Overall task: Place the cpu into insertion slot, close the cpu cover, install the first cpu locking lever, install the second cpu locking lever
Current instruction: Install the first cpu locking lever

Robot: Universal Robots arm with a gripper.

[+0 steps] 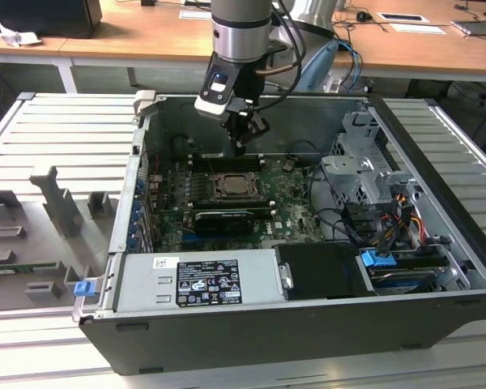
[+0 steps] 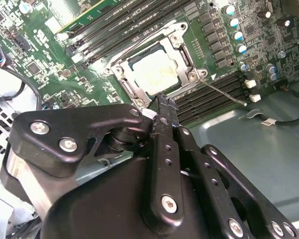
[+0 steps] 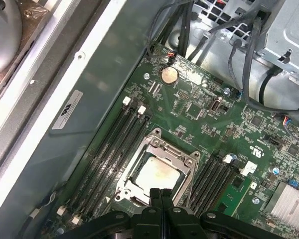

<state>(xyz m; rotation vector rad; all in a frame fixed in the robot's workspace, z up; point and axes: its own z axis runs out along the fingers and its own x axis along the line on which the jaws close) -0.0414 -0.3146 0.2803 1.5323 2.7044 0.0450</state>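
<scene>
The tool (image 3: 161, 192) hides one edge of the cpu cover (image 3: 177, 153) in the first wrist view.

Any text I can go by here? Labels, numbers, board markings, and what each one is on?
Black label on the power supply: print too small to read.
Silver sticker on the case wall: too blurred to read.
White markings on the motherboard: too small to read.
Nothing is legible.

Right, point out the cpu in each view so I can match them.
Exterior view: the cpu lies mid-motherboard, below the claw.
Second wrist view: the cpu sits just beyond the claw's tip.
First wrist view: the cpu likewise sits just beyond the claw's tip.
Shared landmark: the cpu cover framing it.
</scene>
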